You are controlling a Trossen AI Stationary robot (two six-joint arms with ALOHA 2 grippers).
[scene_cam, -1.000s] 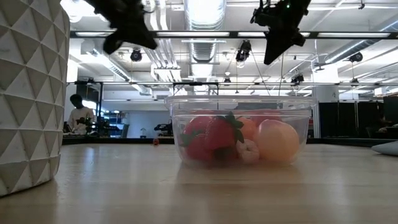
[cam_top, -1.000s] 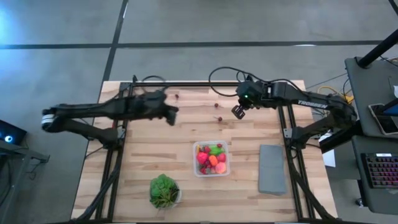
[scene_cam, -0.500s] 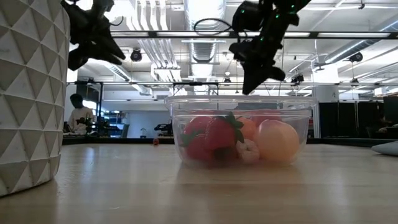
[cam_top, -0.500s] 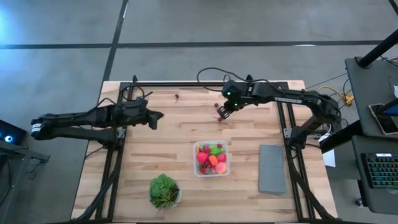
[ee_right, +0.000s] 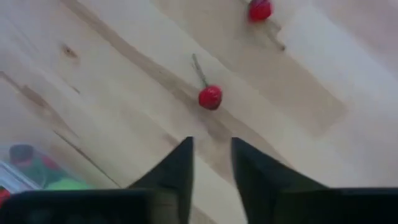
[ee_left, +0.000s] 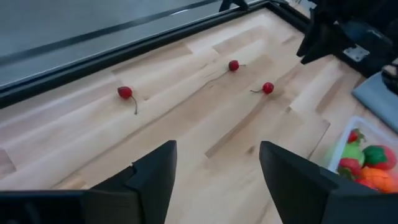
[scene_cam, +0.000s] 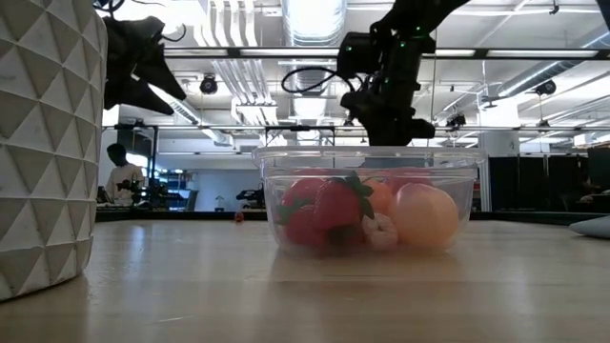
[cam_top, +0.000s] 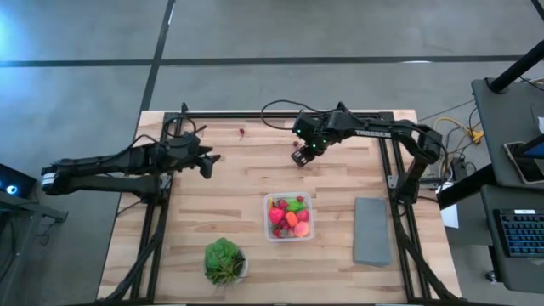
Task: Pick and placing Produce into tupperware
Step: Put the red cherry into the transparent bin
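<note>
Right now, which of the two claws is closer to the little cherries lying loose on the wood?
The right gripper. It hangs directly over the cherries near the table's far edge, fingers slightly apart. The left gripper is off to the side by the table's left edge, open.

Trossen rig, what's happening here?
It is sorting toy produce into the tupperware, which already holds berries and orange and green pieces. Three cherries lie loose on the table. The right claw sits low over one cherry, jaws slightly apart, nothing held. The left claw hangs open and empty near the table's left side.
</note>
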